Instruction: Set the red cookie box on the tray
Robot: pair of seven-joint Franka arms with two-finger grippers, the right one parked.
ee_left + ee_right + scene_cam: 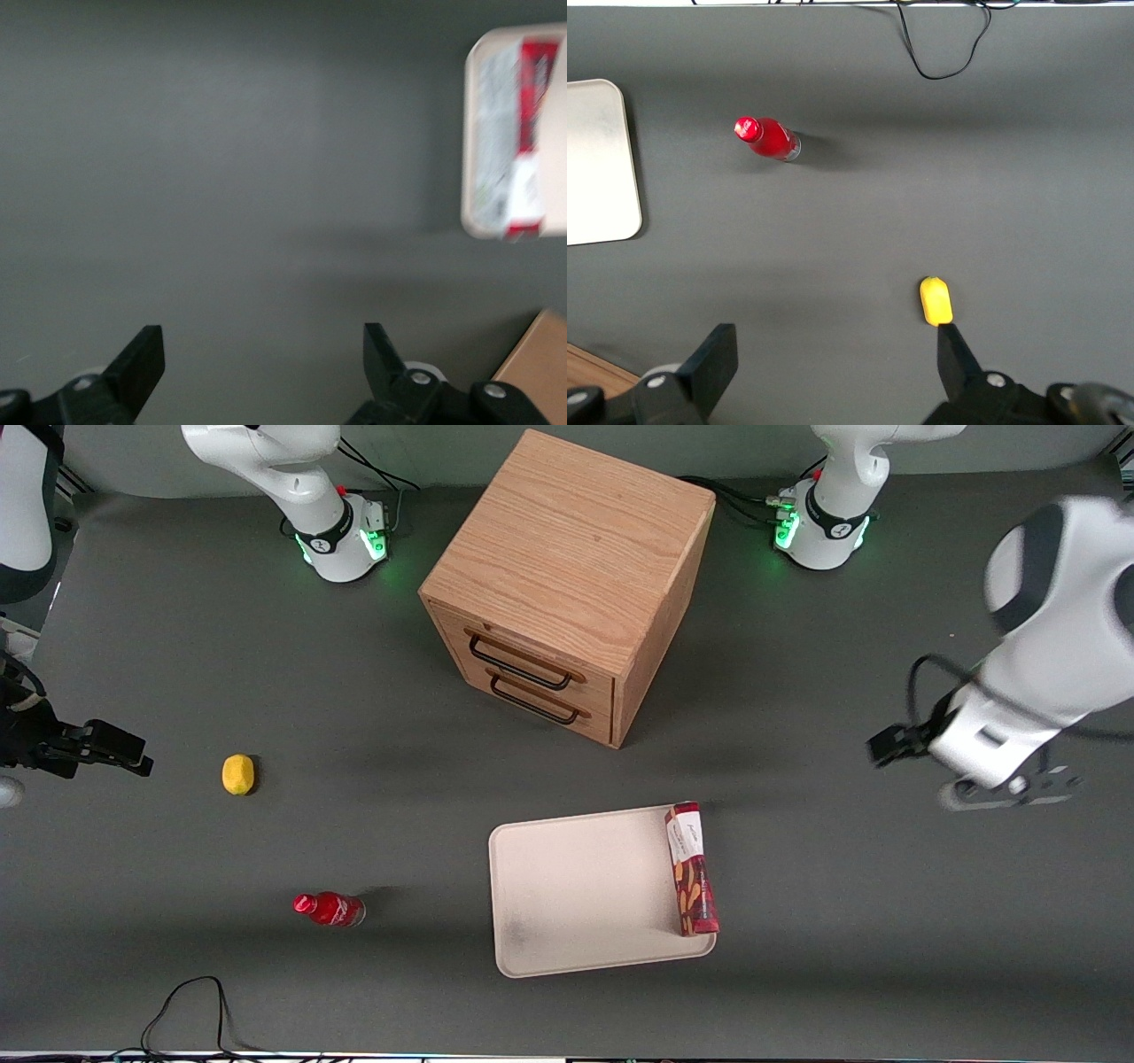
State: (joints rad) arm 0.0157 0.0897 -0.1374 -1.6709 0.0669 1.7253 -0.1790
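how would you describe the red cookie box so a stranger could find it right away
Find the cream tray, nearer the camera than the wooden drawer cabinet. The red cookie box lies on its rim toward the working arm, gripper open above bare table. Long and slim, unlike the red bottle.

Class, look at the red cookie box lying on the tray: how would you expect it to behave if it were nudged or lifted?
The red cookie box is slim cardboard lying flat along the tray edge, so it should slide rather than roll. It probably feels light and could dent under a hard squeeze. It seems to overlap the rim, so a nudge might push it off. The open gripper hangs away over bare table.
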